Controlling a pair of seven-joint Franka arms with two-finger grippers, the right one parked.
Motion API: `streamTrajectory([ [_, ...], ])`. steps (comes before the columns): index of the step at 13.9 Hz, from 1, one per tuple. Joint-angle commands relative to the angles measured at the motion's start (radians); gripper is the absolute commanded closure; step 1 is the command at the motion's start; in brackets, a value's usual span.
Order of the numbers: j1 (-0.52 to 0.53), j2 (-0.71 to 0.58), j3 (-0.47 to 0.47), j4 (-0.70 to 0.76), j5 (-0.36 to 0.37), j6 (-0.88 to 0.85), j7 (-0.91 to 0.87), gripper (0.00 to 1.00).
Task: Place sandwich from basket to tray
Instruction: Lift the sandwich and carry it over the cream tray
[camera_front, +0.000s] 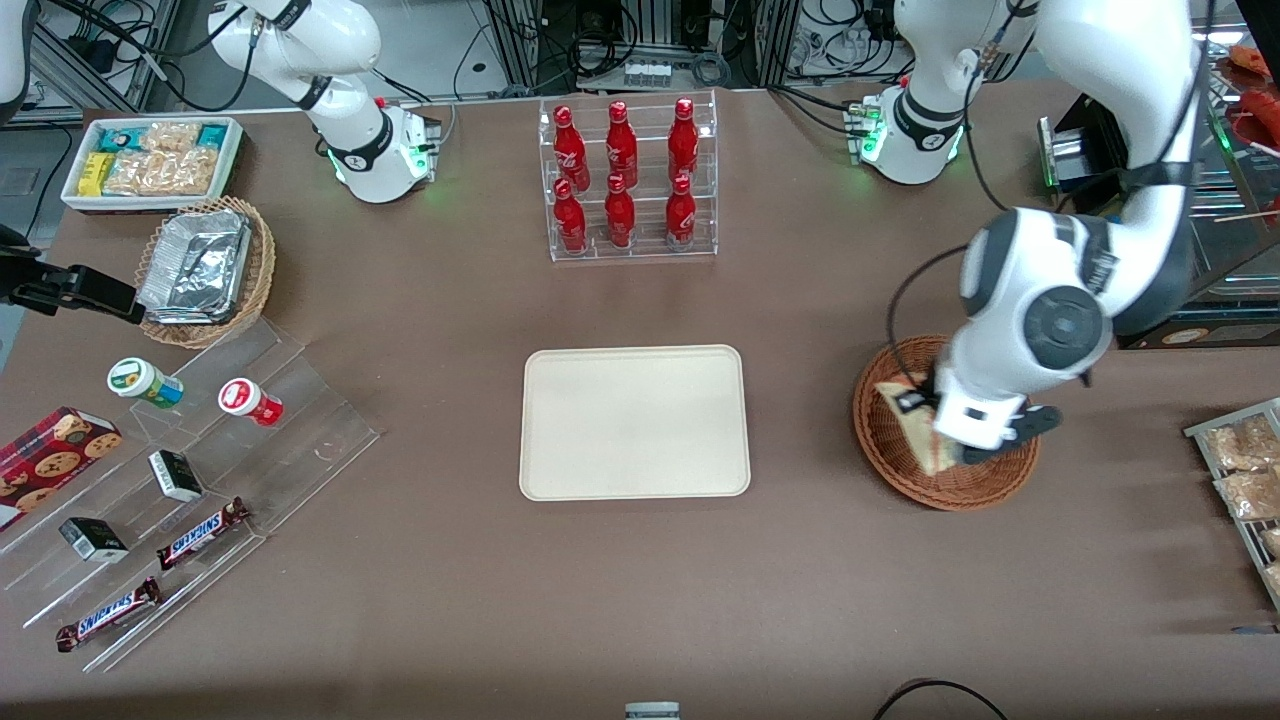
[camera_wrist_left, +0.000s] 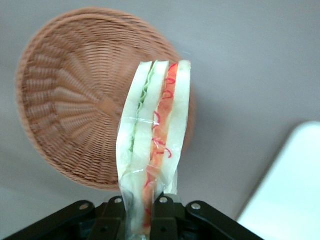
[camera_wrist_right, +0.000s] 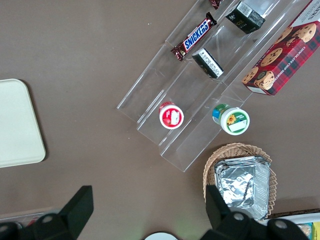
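Wrist view alone shows the gripper (camera_wrist_left: 145, 212) pinching the sandwich (camera_wrist_left: 155, 135) above the basket (camera_wrist_left: 65, 110).

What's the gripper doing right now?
Gripper: shut on the sandwich, lifted above the basket.

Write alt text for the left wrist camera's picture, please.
The gripper is shut on a clear-wrapped sandwich, holding it above a round wicker basket that looks empty. A corner of the cream tray shows beside it on the table.
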Motion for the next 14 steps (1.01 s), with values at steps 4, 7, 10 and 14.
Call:
streamTrajectory([
  [4,-0.224,0.118,0.008,0.166,0.01,-0.03,0.054,1.0],
  [7,-0.325,0.244,0.008,0.295,0.009,-0.033,-0.038,1.0],
  [10,-0.391,0.346,0.008,0.394,0.004,-0.027,-0.067,1.0],
  [14,-0.434,0.477,0.01,0.52,0.012,-0.021,-0.121,1.0],
])
